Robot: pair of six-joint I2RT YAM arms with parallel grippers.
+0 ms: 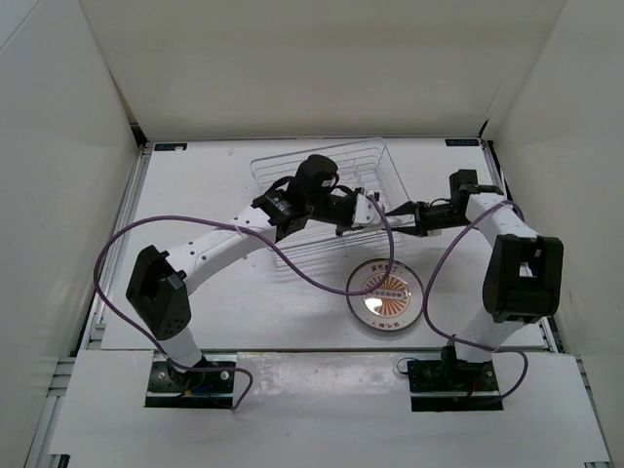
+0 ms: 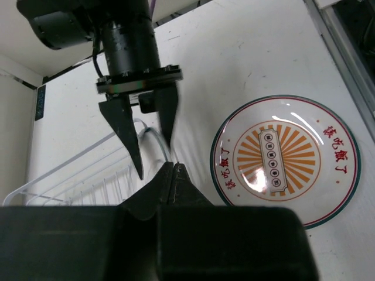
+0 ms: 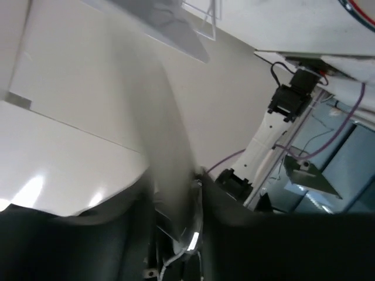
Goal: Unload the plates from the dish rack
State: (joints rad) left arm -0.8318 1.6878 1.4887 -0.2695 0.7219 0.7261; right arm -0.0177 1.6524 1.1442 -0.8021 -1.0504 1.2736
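Observation:
The white plate [image 1: 366,209] hangs edge-on above the right end of the wire dish rack [image 1: 283,166], between my two grippers. My left gripper [image 1: 353,218] is shut on its rim; in the left wrist view the shut tips [image 2: 173,167] pinch the thin rim [image 2: 153,139]. My right gripper [image 1: 384,210] comes from the right, and in the left wrist view [image 2: 153,159] its jaws stand apart on either side of that rim. In the right wrist view the blurred plate [image 3: 170,146] fills the gap between the jaws. The orange sunburst plate [image 1: 384,295] lies flat on the table.
The rack's upright tines [image 2: 70,175] show below the grippers in the left wrist view, with the orange plate [image 2: 281,158] to their right. White walls close in the table on three sides. Purple cables loop from both arms over the table's middle.

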